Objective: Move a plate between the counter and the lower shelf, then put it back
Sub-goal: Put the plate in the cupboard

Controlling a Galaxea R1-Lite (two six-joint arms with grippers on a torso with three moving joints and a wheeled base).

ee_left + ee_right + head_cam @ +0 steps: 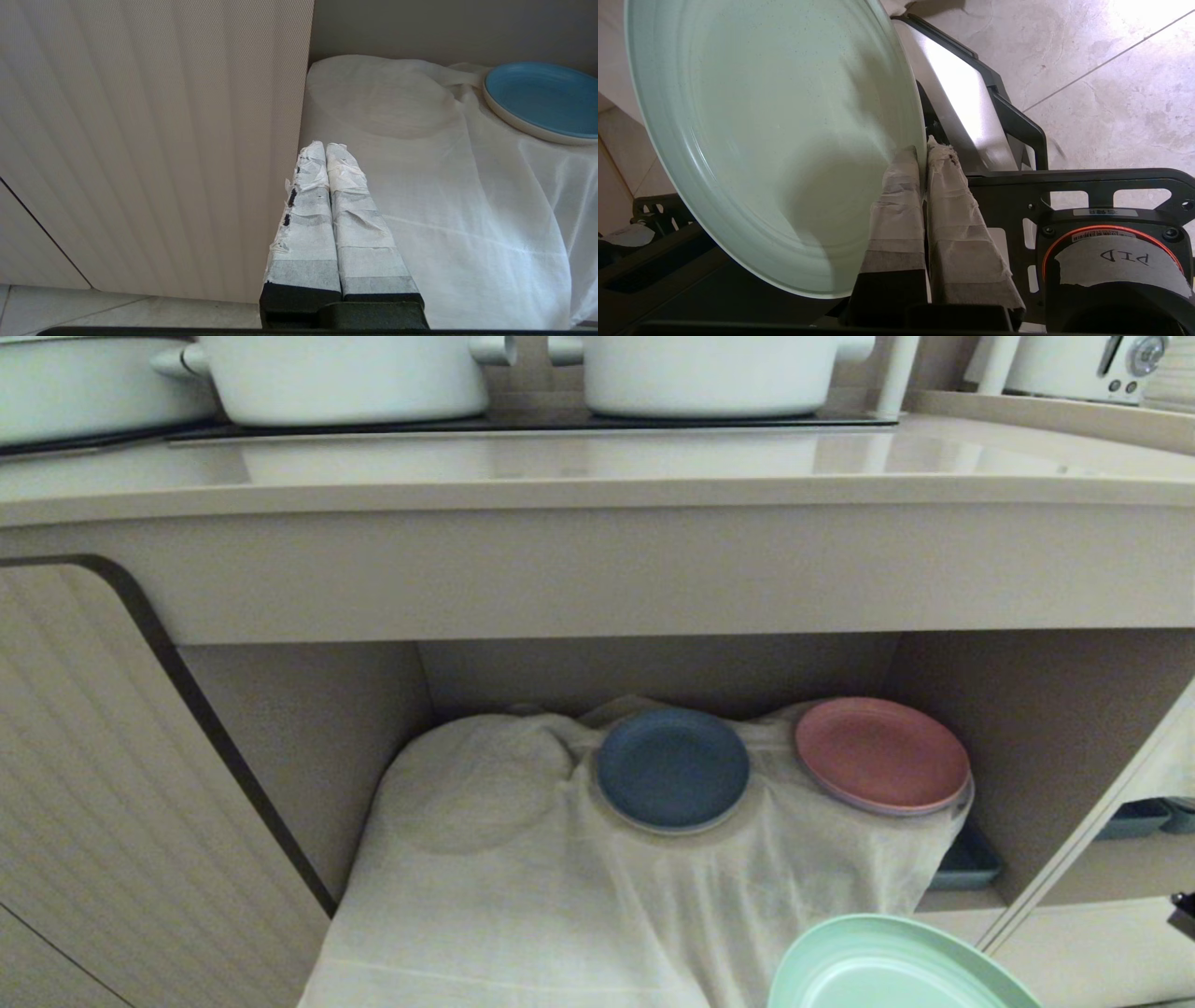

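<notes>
My right end effector [923, 156] pinches the plate [775, 140] by its rim, low at five o'clock, tilted; the lower shelf [523, 896] lies toward eleven o'clock. Left end effector [325, 156] closed, empty.

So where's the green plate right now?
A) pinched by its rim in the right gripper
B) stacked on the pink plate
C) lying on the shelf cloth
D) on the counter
A: the right gripper is shut on the rim of the green plate, held in front of the shelf.
</notes>
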